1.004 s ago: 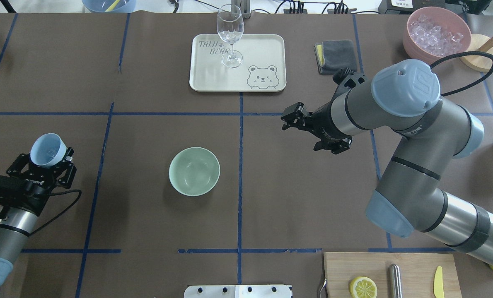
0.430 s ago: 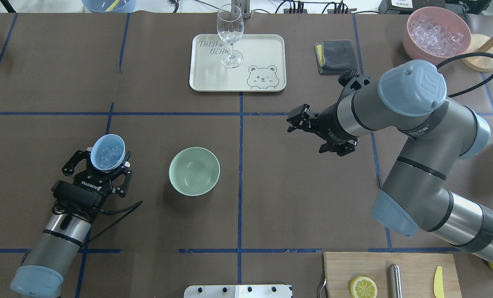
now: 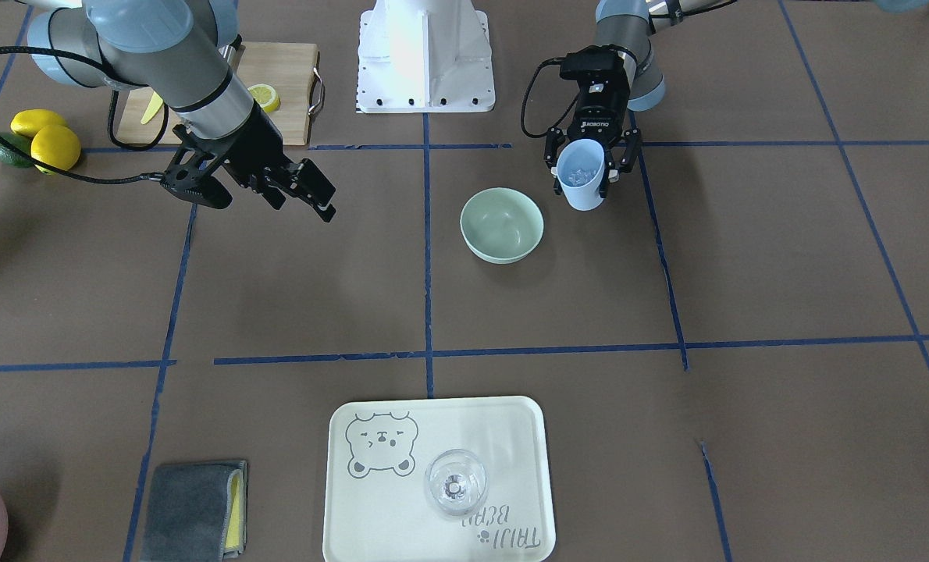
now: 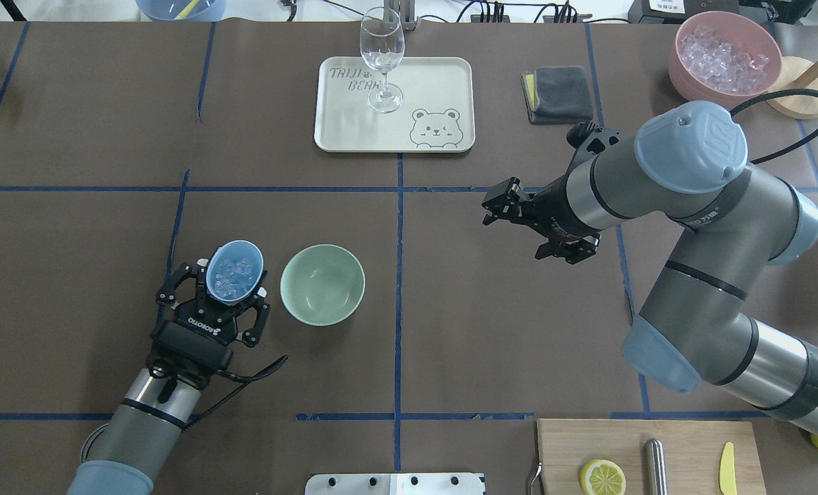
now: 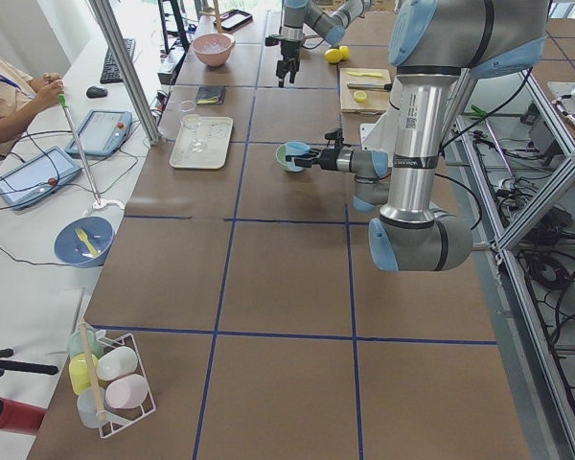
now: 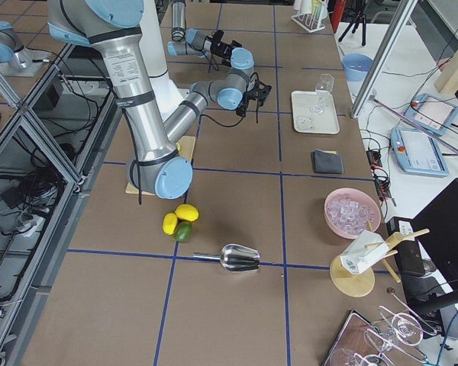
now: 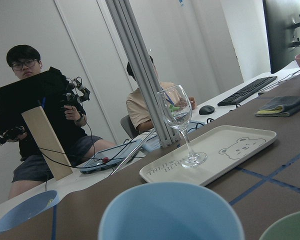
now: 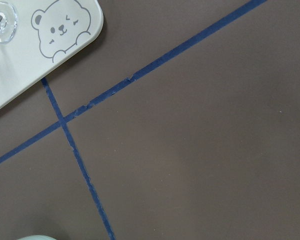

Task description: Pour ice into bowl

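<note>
The pale mint-green bowl (image 4: 322, 284) stands empty left of the table's middle; it also shows in the front-facing view (image 3: 502, 224). My left gripper (image 4: 234, 287) is shut on a light blue cup (image 4: 234, 270), held just left of the bowl and apart from it, a little tilted. The ice (image 4: 233, 279), small clear cubes, lies inside the cup and also shows in the front-facing view (image 3: 581, 168). The cup's rim (image 7: 172, 212) fills the bottom of the left wrist view. My right gripper (image 4: 500, 203) is open and empty, above the table right of the middle.
A cream tray (image 4: 443, 75) with a wine glass (image 4: 382, 58) stands at the back. A grey cloth (image 4: 558, 94) and a pink container of ice (image 4: 724, 55) are back right. A cutting board (image 4: 684, 440) with a lemon half sits front right.
My left arm has carried the blue cup to the right, from the table's left edge to just beside the bowl. My right arm has drifted slightly right.
</note>
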